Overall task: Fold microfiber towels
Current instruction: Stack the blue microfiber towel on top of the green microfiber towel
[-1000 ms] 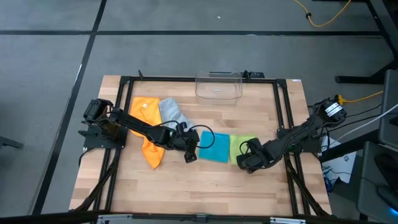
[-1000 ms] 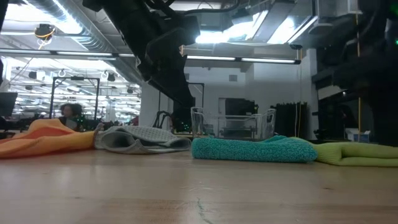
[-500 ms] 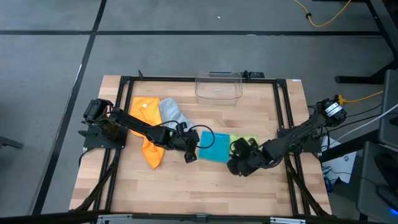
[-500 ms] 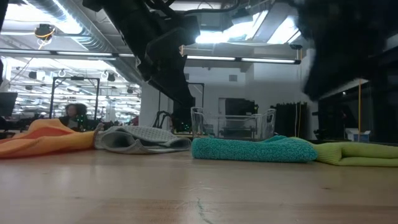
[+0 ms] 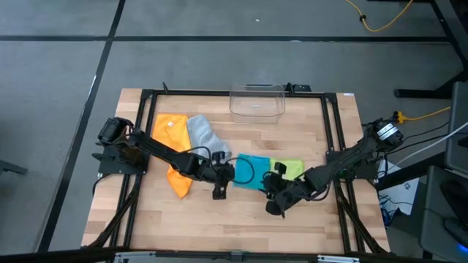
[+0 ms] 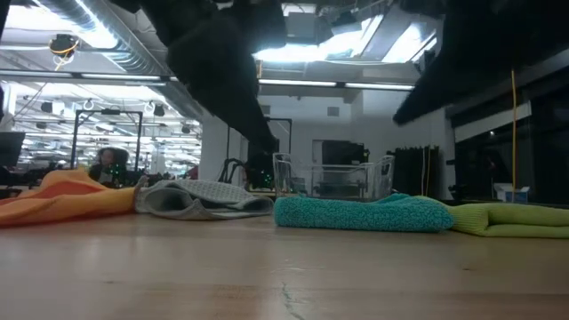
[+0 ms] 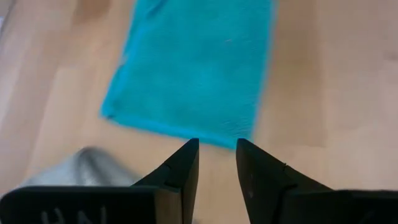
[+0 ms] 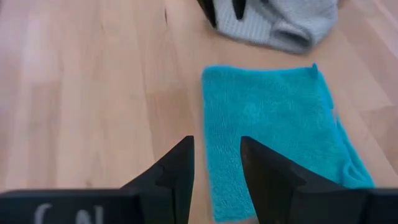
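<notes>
Both grippers [image 5: 218, 191] [image 5: 271, 208] slightly parted, empty.

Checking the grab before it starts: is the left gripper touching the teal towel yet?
Apart. Left wrist view: bare wood shows between the left gripper and the teal towel's near edge.

We are in a robotics lab inside a large open industrial office. Past the wooden tabletop [image 5: 241, 219] we see bright ceiling strip lights [image 6: 338, 84], exposed ducts [image 6: 107, 49] and rows of workstations with a person [image 6: 105, 163] seated. The floor [image 5: 219, 51] is grey concrete, with a yellow cable [image 5: 380, 22] trailing.
</notes>
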Robot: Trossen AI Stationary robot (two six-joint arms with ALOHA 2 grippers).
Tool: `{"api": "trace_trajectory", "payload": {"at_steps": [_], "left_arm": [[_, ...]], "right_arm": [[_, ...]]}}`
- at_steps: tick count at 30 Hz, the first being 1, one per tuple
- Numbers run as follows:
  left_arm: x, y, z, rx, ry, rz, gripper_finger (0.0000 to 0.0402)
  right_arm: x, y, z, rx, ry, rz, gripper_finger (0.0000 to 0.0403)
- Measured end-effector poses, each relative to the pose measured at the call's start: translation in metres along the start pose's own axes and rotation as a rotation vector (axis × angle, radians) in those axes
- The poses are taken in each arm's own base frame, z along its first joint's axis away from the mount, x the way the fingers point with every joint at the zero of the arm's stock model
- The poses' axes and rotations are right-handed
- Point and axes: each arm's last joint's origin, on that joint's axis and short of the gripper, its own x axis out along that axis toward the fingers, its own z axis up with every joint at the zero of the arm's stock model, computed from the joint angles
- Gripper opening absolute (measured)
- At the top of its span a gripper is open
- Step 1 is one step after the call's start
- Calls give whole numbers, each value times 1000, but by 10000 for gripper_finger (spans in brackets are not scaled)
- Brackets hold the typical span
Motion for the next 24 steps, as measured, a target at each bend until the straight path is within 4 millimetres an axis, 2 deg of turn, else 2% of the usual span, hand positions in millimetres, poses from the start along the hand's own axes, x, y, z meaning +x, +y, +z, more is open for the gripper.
{"api": "trace_trajectory", "payload": {"at_steps": [6, 10, 15, 20, 24], "left_arm": [[9, -25, -3, 110, -54, -37, 100], [10, -23, -1, 101, -80, -1, 107], [11, -16, 2, 82, -74, -23, 139], [23, -15, -2, 134, -53, -44, 183], [38, -21, -8, 220, -35, -71, 207]], "right_arm": [[25, 5, -10, -50, 30, -27, 134], [36, 0, -12, -20, 52, -58, 150], [44, -4, -12, -2, 58, -68, 200], [45, -5, -11, -7, 57, -67, 248], [45, -3, -13, -73, 99, -7, 260]]}}
